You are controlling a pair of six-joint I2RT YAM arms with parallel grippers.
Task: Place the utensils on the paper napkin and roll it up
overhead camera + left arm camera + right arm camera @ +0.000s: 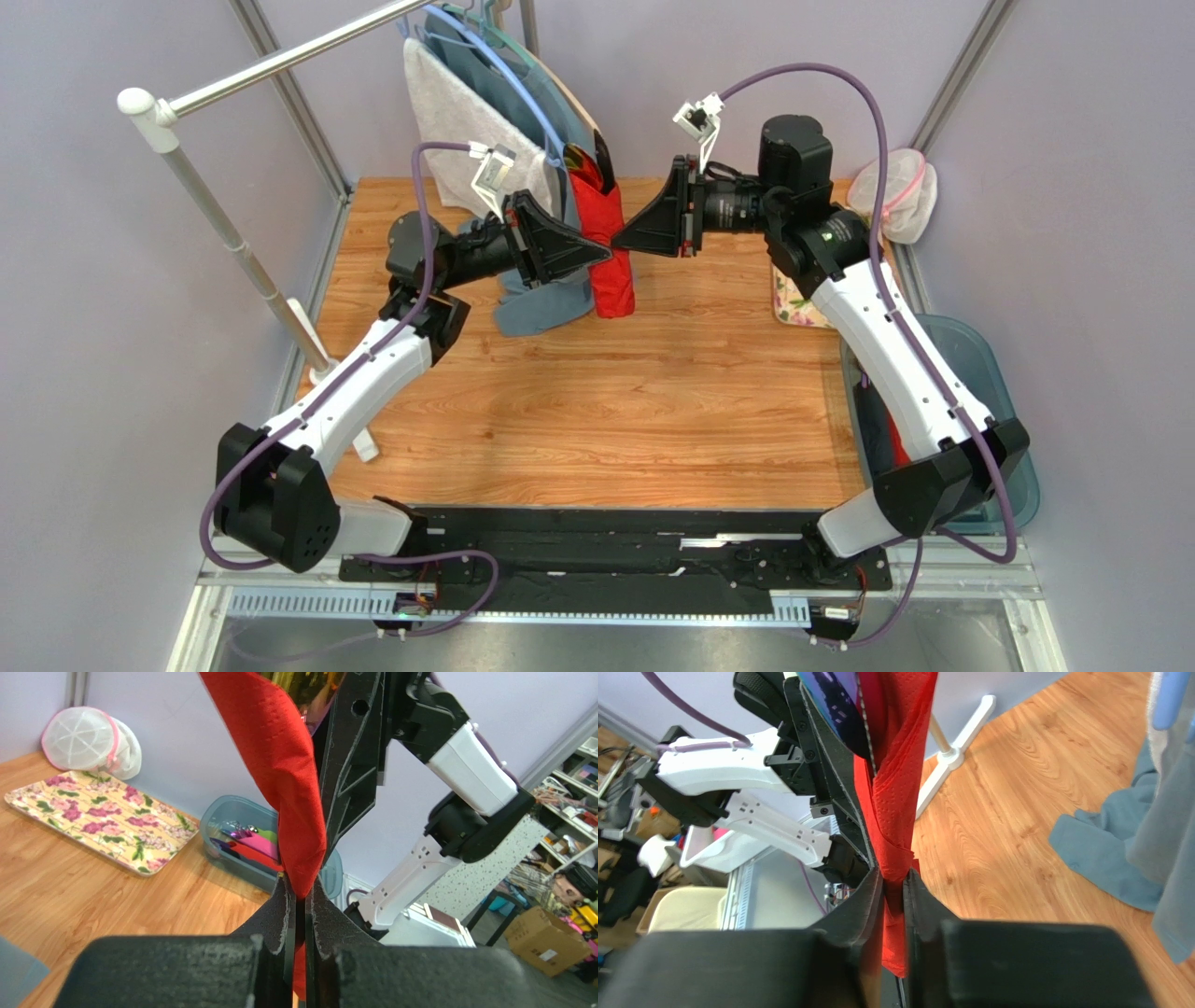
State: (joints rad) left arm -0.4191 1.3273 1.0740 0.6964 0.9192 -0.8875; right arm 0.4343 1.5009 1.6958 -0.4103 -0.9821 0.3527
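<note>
Red napkin (613, 287) is seen from above, held mid-air over the far side of the table (631, 406). Left wrist: left gripper (298, 889) clenched on it. Right wrist: right gripper (894, 878) nipped on a bunched fold; thin paper may be torn if pulled apart.

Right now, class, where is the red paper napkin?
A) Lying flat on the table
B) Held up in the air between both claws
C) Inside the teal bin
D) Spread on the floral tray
B: the paper napkin hangs clear of the table, pinched from one side by the left claw and from the other by the right claw.
</note>
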